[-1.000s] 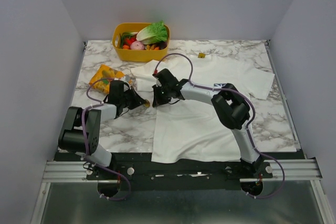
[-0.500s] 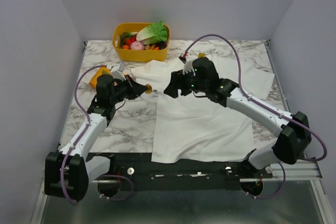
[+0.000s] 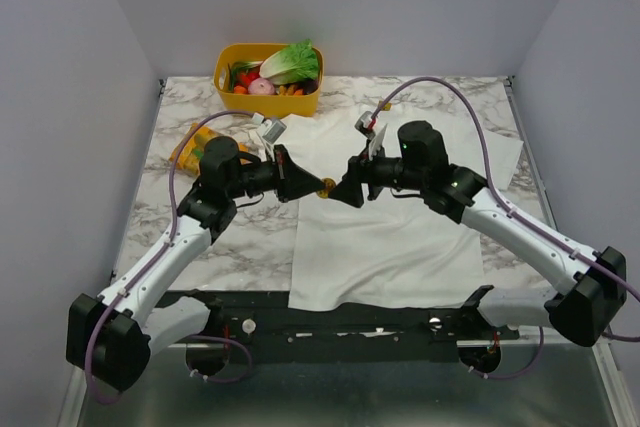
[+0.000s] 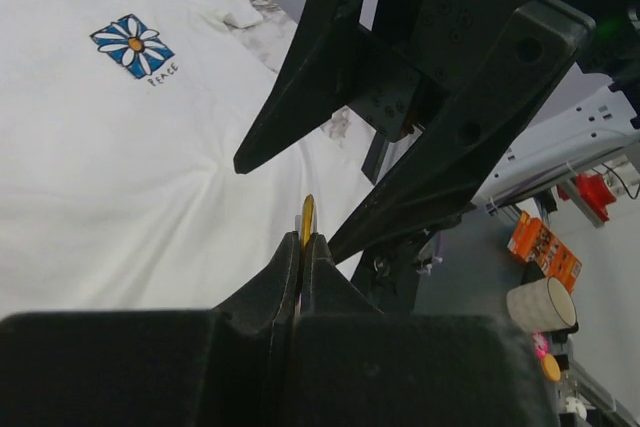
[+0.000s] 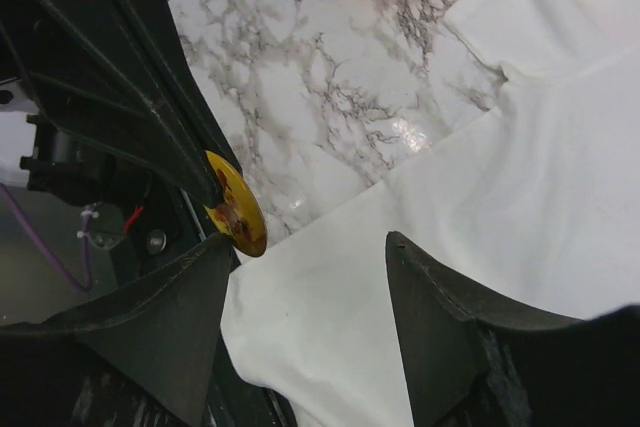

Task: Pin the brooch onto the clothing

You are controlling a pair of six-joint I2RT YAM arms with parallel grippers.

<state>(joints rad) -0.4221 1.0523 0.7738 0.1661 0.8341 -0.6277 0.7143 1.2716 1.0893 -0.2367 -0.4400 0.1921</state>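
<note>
The brooch is a small gold disc held above the left part of the clothing, a white T-shirt spread on the marble table. My left gripper is shut on the brooch, which shows edge-on between its fingertips. The right gripper faces it, tip to tip, and is open. In the right wrist view the brooch hangs just off the right gripper's left fingertip and is not between the jaws. The shirt's blue flower print lies flat, away from both grippers.
An orange snack packet lies on the marble left of the shirt, behind the left arm. A yellow basket of vegetables stands at the back left. Walls close the table in on three sides.
The left gripper has carried the brooch rightward, from the shirt's left edge to over the shirt. The right gripper has opened and come up to face it.
</note>
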